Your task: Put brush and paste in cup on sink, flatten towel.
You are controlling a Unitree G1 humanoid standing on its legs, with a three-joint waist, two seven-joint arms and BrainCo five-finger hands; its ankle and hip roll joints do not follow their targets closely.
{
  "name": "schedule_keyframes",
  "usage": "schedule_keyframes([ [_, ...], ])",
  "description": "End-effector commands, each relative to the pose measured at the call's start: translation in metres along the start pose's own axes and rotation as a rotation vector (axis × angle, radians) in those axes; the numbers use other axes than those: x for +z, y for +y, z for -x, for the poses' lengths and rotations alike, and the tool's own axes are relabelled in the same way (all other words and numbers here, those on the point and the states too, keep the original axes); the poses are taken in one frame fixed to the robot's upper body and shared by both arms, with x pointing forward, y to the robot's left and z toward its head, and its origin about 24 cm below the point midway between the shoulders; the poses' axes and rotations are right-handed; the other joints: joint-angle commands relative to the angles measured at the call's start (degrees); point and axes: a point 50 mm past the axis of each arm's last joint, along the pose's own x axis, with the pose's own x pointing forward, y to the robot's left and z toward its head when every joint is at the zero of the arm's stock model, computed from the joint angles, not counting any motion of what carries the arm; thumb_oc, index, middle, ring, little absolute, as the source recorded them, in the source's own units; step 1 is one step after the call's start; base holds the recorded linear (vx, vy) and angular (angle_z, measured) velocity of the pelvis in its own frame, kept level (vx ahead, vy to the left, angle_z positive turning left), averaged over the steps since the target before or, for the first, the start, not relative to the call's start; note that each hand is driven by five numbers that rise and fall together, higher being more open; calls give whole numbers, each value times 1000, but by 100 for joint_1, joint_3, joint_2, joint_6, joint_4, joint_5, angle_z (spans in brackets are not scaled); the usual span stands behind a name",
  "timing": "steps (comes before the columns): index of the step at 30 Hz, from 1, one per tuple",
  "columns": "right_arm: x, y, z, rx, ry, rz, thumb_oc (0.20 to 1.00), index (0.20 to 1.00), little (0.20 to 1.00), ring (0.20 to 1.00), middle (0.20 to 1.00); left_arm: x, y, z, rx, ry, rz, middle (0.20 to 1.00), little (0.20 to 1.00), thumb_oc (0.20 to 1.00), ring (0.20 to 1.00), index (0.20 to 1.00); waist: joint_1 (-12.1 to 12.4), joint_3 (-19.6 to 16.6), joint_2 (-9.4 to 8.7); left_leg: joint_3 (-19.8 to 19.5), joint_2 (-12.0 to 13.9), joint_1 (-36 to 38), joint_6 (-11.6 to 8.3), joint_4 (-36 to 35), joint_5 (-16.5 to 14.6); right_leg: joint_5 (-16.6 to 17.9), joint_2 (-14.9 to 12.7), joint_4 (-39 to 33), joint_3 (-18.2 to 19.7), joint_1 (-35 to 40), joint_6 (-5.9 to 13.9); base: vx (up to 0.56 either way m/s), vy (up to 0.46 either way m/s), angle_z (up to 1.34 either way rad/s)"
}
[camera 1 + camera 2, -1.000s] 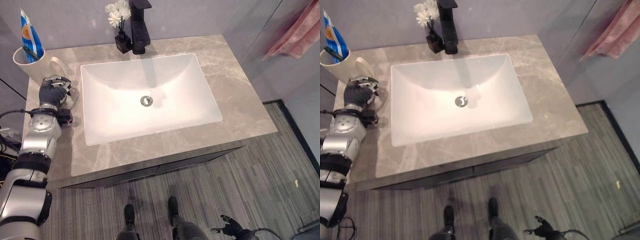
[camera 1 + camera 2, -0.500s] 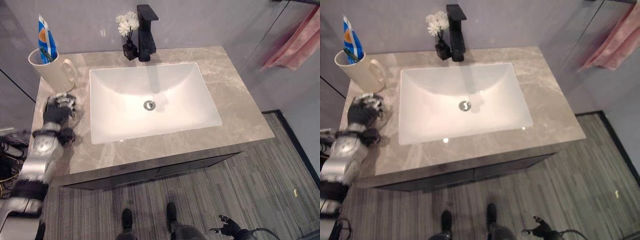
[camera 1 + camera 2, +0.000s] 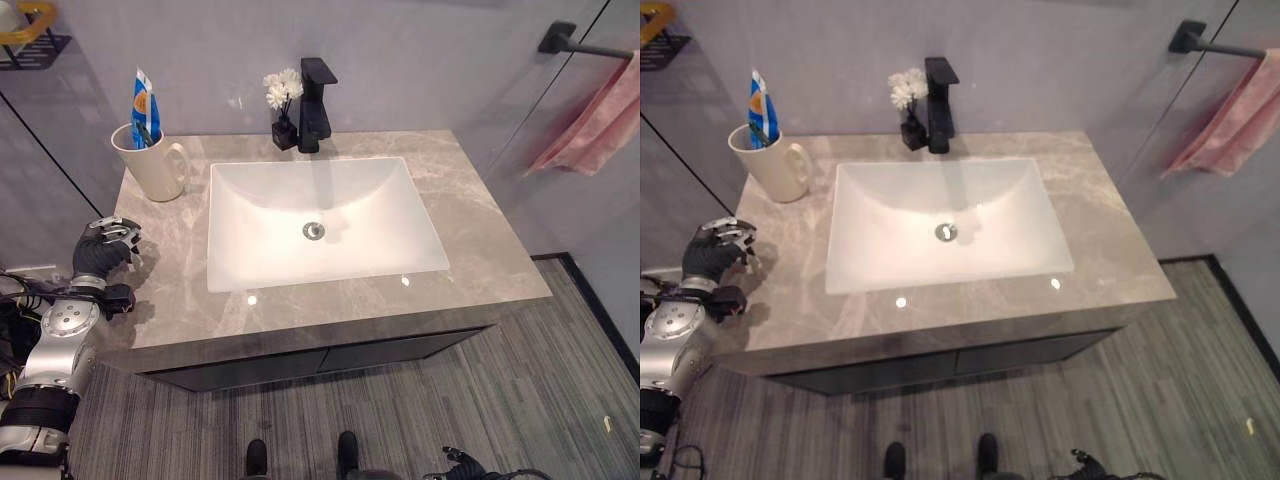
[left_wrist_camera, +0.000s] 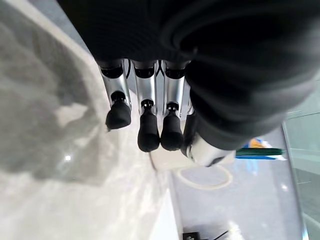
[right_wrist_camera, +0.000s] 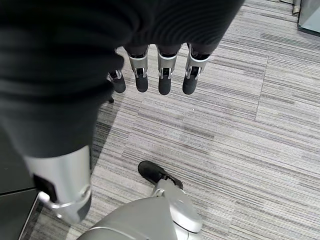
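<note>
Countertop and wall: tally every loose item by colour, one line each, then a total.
White or cream: 3, the cup, the flowers and the thing on the wall shelf
Blue: 1, the paste tube in the cup
Green: 1, the brush in the cup
Black: 1, the vase
Pink: 1, the towel
Total: 7

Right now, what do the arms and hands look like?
The left arm is silver-grey with black bands. Left hand and right hand each have a dark ribbed cover over back and wrist, and silver fingers with dark rounded tips.
</note>
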Motion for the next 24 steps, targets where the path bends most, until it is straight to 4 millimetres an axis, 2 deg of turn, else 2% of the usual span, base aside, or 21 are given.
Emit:
schedule_keyframes([
  [1,-9,-9,2,-22,27,-30,1000,1000,1000,1000,1000,40,-12,1,-50,-247,-2,200,200,200,200,200,-88,-156,66,-202,-148,350,197,54,-426,-120,-541,113,-122,478,472,32,131,3],
  [4,-7,-9,1,-24,18,-49,1000,1000,1000,1000,1000,32,-23,14,-60,-261,77,200,200,200,200,200,-72,-230,47,-165,-253,537,307,229,-594,-151,-631,252,-38,617,479,3,147,-2],
  [6,-7,-10,1,-29,15,-58,1000,1000,1000,1000,1000,33,-25,17,-66,-274,68,200,200,200,200,200,-60,-236,45,-172,-292,530,341,367,-670,-157,-668,315,-34,653,490,-46,153,2],
  [7,-3,-12,2,-54,-13,-123,1000,1000,1000,1000,1000,34,-31,27,-90,-297,69,200,200,200,200,200,-75,-221,44,-193,-427,560,469,604,-820,-111,-759,662,48,657,528,-56,168,-1],
  [8,-3,-13,2,-54,-12,-123,1000,1000,1000,1000,1000,33,-31,27,-90,-297,69,200,200,200,200,200,-73,-218,43,-191,-430,561,472,610,-824,-116,-763,672,52,654,530,-111,290,1],
  [10,1,-16,3,-68,-48,-172,1000,1000,1000,1000,1000,41,-33,31,-114,-336,6,200,200,200,200,200,-132,-170,61,-229,-584,557,586,729,-886,100,-873,1149,171,511,588,-80,191,3],
  [11,1,-16,3,-68,-48,-172,1000,1000,1000,1000,1000,41,-33,31,-114,-336,6,200,200,200,200,200,-131,-173,59,-226,-587,552,588,734,-888,96,-876,1159,175,502,590,-60,211,10],
  [12,0,-16,4,-75,-57,-185,1000,1000,1000,1000,1000,42,-31,35,-108,-345,8,200,200,200,200,200,-161,-113,86,-256,-705,586,682,789,-922,316,-982,1499,258,343,593,-38,147,13],
  [13,0,-16,4,-75,-56,-184,1000,1000,1000,1000,1000,42,-31,35,-108,-344,8,200,200,200,200,200,-157,-117,85,-250,-709,579,685,796,-925,309,-986,1516,268,328,596,-74,284,8],
  [14,-3,-16,5,-80,-48,-194,1000,1000,1000,1000,1000,45,-33,37,-119,-358,2,200,200,200,200,200,-177,-28,107,-257,-796,619,763,848,-959,533,-1089,1805,337,171,556,-40,141,6],
  [15,-3,-16,5,-80,-48,-194,1000,1000,1000,1000,1000,45,-33,38,-118,-358,2,200,200,200,200,200,-173,-28,106,-252,-798,618,765,852,-961,530,-1091,1815,345,163,557,-85,221,9],
  [16,-1,-18,5,-85,-56,-193,1000,1000,1000,1000,1000,46,-34,39,-122,-369,4,200,200,200,200,200,-195,75,134,-265,-832,613,814,898,-959,677,-1104,2022,398,28,535,-90,213,17],
  [17,0,-15,5,-78,-67,-190,1000,1000,1000,1000,1000,46,-34,41,-128,-372,0,200,200,200,200,200,-204,159,200,-236,-855,598,870,970,-980,413,-936,2272,387,-121,451,-92,278,5],
  [18,-2,-14,5,-71,-64,-194,1000,1000,1000,1000,1000,46,-36,42,-141,-370,-19,200,200,200,200,200,-260,165,248,-273,-863,603,907,982,-986,124,-647,2406,514,-216,390,-40,191,-9],
  [19,-2,-14,5,-71,-63,-194,1000,1000,1000,1000,1000,46,-36,42,-141,-370,-19,200,200,200,200,200,-260,164,247,-273,-862,606,903,990,-1005,87,-645,2455,517,-232,384,20,114,-8],
  [20,-3,-11,6,-61,-66,-203,1000,1000,1000,1000,1000,46,-37,41,-147,-372,-34,200,200,200,200,200,-341,138,272,-325,-879,635,926,968,-998,-326,-241,2475,662,-313,290,36,90,1],
  [21,-6,-9,6,-58,-58,-213,1000,1000,1000,1000,1000,47,-37,41,-148,-381,-43,200,200,200,200,200,-366,104,273,-334,-913,654,953,924,-982,-500,31,2452,672,-461,226,50,118,12],
  [22,-7,-7,6,-53,-50,-217,1000,1000,1000,1000,1000,48,-35,42,-143,-384,-60,200,200,200,200,200,-334,67,243,-281,-971,681,983,867,-975,-516,151,2285,514,-481,174,59,78,0],
  [23,-7,-5,5,-46,-53,-218,1000,1000,1000,1000,1000,48,-34,44,-141,-384,-50,200,200,200,200,200,-321,59,220,-272,-1009,715,993,820,-983,-505,382,2107,348,-578,85,67,35,1],
  [24,-6,-2,5,-36,-51,-208,1000,1000,1000,1000,1000,46,-32,44,-123,-376,-44,200,200,200,200,200,-277,68,194,-255,-1036,748,989,825,-1014,-438,431,2008,123,-658,61,63,9,-4],
])
